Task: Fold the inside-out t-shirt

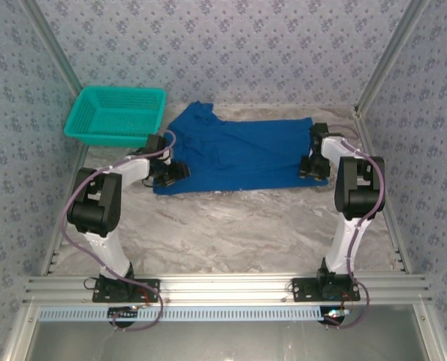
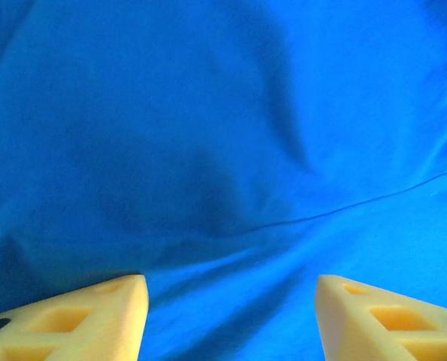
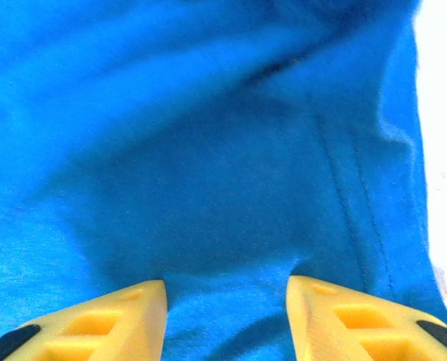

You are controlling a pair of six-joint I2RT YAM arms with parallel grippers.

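Two grippers sit low at opposite ends of the shirt (image 1: pixel 242 154), which lies spread flat across the far middle of the table (image 1: pixel 231 233), its left end near the basket (image 1: pixel 114 116). The left gripper (image 1: pixel 175 172) is at the shirt's left end, the right gripper (image 1: pixel 310 167) at its right end. In the left wrist view the left fingers (image 2: pixel 95 320) stand wide apart over lightly creased cloth with nothing pinched between them: those jaws are open. The right fingers (image 3: pixel 351 320) are apart too, somewhat closer, straddling cloth beside a line of stitching (image 3: pixel 358 218), with bare table at the edge; no fold is caught, so those jaws also read as open. The step in hand looks like taking a hold at both ends, before any fold is made. The next move likely calls for each pair of jaws to close on an edge of cloth, catching enough of it to lift, and then for both arms to carry their ends evenly so the fabric neither slips nor twists.
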